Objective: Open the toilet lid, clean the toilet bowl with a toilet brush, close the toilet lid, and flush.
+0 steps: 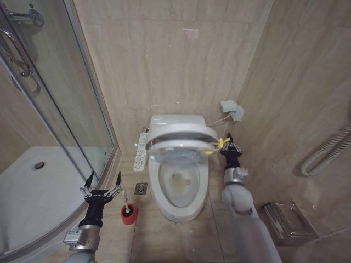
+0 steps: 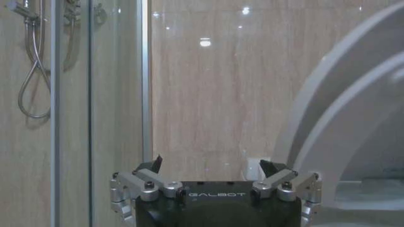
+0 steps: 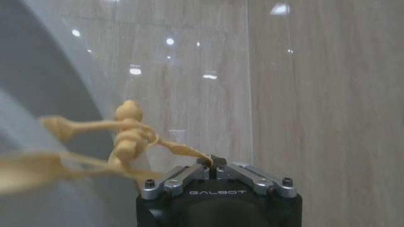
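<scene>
The white toilet lid [image 1: 178,130] is lifted partway above the toilet bowl [image 1: 181,189], whose inside is stained yellowish. A yellow loop tag [image 1: 220,143] hangs at the lid's right edge. My right gripper [image 1: 230,144] is shut on that tag; in the right wrist view the yellow cord [image 3: 129,135] runs into the closed right gripper [image 3: 213,164], with the lid [image 3: 38,90] beside it. The toilet brush [image 1: 125,200] stands in its red cup [image 1: 129,215] on the floor left of the bowl. My left gripper [image 1: 102,178] hovers open just left of the brush, holding nothing, and appears again in its wrist view [image 2: 211,165].
A glass shower door [image 1: 82,104] and white shower tray [image 1: 33,186] lie to the left. The button panel [image 1: 141,152] and a floor drain [image 1: 141,188] sit left of the toilet. A wall socket [image 1: 233,109], a hose [image 1: 326,150] and a metal wall holder are on the right.
</scene>
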### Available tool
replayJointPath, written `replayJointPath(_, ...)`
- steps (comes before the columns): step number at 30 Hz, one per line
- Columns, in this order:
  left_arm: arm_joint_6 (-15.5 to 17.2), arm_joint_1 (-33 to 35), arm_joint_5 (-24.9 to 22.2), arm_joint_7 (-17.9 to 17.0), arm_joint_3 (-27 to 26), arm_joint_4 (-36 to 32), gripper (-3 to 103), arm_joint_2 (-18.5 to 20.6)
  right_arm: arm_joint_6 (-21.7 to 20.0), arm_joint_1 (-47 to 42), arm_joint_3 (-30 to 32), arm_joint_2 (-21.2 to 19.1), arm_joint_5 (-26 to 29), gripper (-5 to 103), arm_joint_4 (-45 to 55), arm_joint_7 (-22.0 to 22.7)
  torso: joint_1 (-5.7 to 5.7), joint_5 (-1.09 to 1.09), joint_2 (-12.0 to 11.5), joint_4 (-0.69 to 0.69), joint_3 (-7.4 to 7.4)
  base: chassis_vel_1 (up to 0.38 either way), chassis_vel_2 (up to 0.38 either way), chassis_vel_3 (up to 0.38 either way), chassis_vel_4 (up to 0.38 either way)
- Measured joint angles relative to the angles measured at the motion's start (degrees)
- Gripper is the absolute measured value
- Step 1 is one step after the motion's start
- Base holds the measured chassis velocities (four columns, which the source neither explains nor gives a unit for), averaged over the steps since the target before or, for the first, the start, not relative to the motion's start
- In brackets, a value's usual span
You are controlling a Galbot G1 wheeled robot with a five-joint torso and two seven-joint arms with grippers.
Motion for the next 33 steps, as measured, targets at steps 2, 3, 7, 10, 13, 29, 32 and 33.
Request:
replayJointPath(2, 0.00, -0.01, 0.00, -0.01, -0.01, 0.00, 100, 0.00, 0.01, 3.71, -0.41, -1.21, 0.89, 1, -3.10, 0.28, 0.00, 0.00, 0.00, 0.01, 0.00, 0.000, 0.000, 0.000, 0.000)
replayJointPath(3, 0.00, -0.01, 0.00, -0.01, 0.00, 0.00, 100, 0.00, 0.00, 5.40, -0.56, -1.61, 1.18, 1, -4.29, 0.34, 0.00, 0.00, 0.00, 0.01, 0.00, 0.000, 0.000, 0.000, 0.000)
replayJointPath(7, 0.00, 0.00, 0.00, 0.00, 0.00, 0.00, 100, 0.00, -0.01, 10.60, -0.94, -2.62, 1.75, 1, -7.93, 0.37, 0.01, 0.00, 0.00, 0.01, 0.01, 0.000, 0.000, 0.000, 0.000)
replayJointPath(10, 0.00, 0.00, 0.00, -0.01, -0.01, 0.00, 100, 0.00, -0.05, 14.32, -1.30, -3.33, 1.90, 1, -10.64, 0.37, 0.02, 0.00, -0.01, 0.01, 0.01, 0.000, 0.000, 0.000, 0.000)
replayJointPath(13, 0.00, -0.01, 0.00, -0.01, 0.00, 0.00, 100, 0.00, -0.52, 18.66, -2.09, -4.29, 2.39, 1, -13.84, 0.38, 0.02, 0.01, -0.01, 0.00, 0.02, 0.000, 0.000, 0.000, 0.000)
replayJointPath(29, 0.00, 0.00, 0.00, -0.01, 0.00, 0.00, 100, 0.00, -1.05, 30.41, -5.44, -4.72, 2.07, 1, -25.98, -0.12, 0.02, 0.02, -0.02, -0.03, 0.01, 0.000, 0.000, 0.000, 0.000)
replayJointPath(32, 0.00, 0.00, 0.00, 0.00, -0.01, 0.00, 100, 0.00, -0.98, 32.55, -6.44, -4.51, 1.87, 1, -27.93, -0.18, 0.02, 0.02, -0.02, -0.04, 0.01, 0.000, 0.000, 0.000, 0.000)
replayJointPath(33, 0.00, 0.00, 0.00, 0.00, 0.00, 0.00, 100, 0.00, -0.96, 33.65, -6.95, -4.38, 1.84, 1, -28.81, -0.16, 0.02, 0.02, -0.02, -0.05, 0.02, 0.000, 0.000, 0.000, 0.000)
